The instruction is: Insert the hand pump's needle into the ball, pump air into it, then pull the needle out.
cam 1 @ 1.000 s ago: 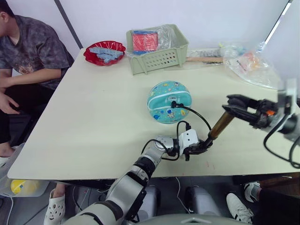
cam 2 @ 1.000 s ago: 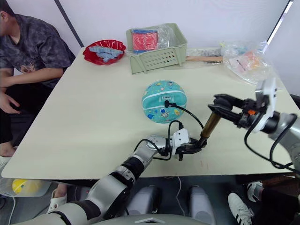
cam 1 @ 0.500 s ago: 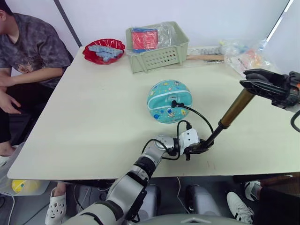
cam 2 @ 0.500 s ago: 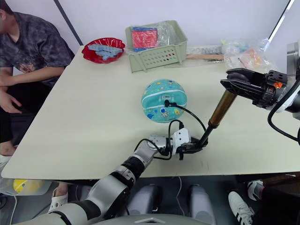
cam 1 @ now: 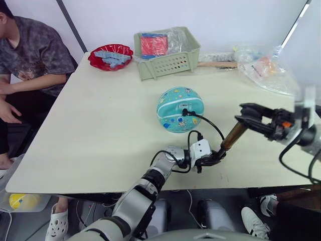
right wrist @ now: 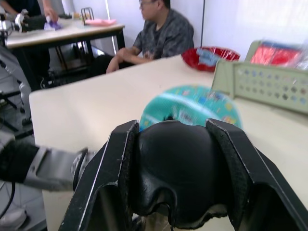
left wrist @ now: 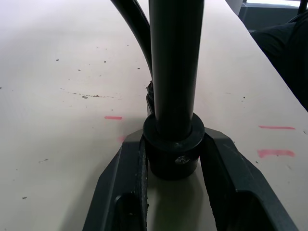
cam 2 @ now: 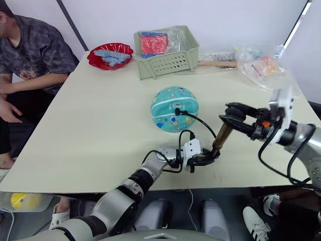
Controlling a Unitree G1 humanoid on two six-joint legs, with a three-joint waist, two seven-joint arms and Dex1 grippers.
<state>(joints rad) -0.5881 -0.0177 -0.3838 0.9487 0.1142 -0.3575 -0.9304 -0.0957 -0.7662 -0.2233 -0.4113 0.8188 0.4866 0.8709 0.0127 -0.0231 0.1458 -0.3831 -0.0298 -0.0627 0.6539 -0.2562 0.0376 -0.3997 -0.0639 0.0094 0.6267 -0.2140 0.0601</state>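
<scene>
My left end effector (cam 1: pixel 213 159) pinches the hand pump (cam 1: pixel 228 140) base near the table (cam 1: pixel 100 125) front edge; my right end effector (cam 1: pixel 246 116) clamps its handle.

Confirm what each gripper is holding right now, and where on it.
Both hold the hand pump: the left gripper clamps its black bottom end cap at the table, and the right gripper clamps its black handle at the top.

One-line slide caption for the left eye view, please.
Left gripper steadies the hand pump base, right gripper grips its handle, hose plugged into the ball.
</scene>
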